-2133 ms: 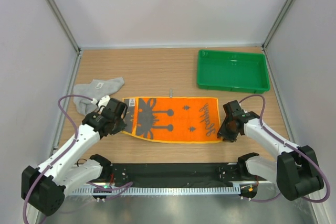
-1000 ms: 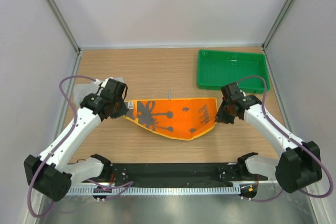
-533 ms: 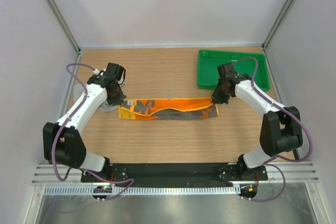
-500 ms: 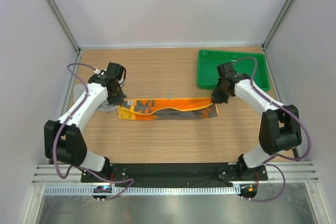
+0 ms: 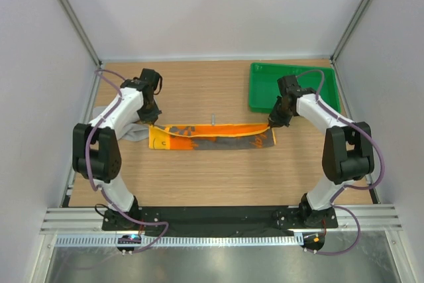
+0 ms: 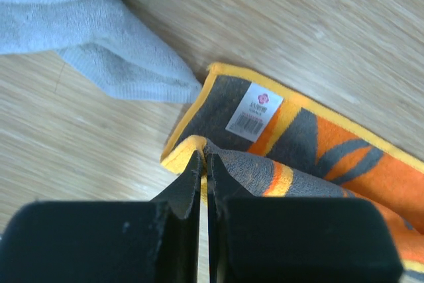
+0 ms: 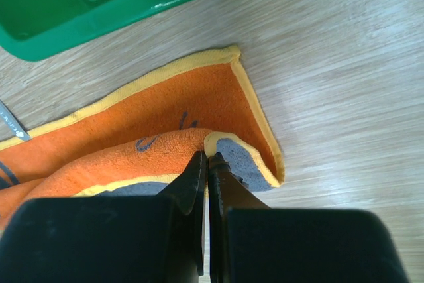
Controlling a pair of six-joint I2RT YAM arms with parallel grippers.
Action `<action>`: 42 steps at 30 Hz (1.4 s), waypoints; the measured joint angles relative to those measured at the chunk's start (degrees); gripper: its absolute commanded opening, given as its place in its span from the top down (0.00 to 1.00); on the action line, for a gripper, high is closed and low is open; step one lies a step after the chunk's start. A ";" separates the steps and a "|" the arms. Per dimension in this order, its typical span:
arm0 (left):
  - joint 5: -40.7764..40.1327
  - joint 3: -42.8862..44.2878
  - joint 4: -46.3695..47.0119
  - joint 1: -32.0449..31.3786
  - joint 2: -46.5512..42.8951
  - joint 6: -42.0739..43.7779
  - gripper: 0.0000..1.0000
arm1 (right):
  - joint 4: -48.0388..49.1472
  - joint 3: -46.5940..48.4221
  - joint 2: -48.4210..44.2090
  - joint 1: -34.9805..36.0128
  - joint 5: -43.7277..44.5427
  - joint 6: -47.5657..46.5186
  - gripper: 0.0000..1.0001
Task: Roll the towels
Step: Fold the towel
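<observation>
Rolling is not yet begun: your left gripper point(image 6: 204, 164) and right gripper point(image 7: 207, 161) each clamp a corner of the orange towel point(image 5: 212, 138), now folded lengthwise; the grey towel point(image 6: 99, 44) waits.

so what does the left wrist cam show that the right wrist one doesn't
Only the left wrist view shows the grey towel, a white barcode label and the left gripper shut on one corner of the orange towel. Only the right wrist view shows the green tray and the right gripper shut on the other end. Both show the orange towel on the wooden table.
</observation>
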 measured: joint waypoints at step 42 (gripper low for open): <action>5.55 -16.92 -1.14 1.38 -18.99 -1.07 1.00 | -4.28 -15.72 -18.91 -0.81 -6.69 -2.93 0.99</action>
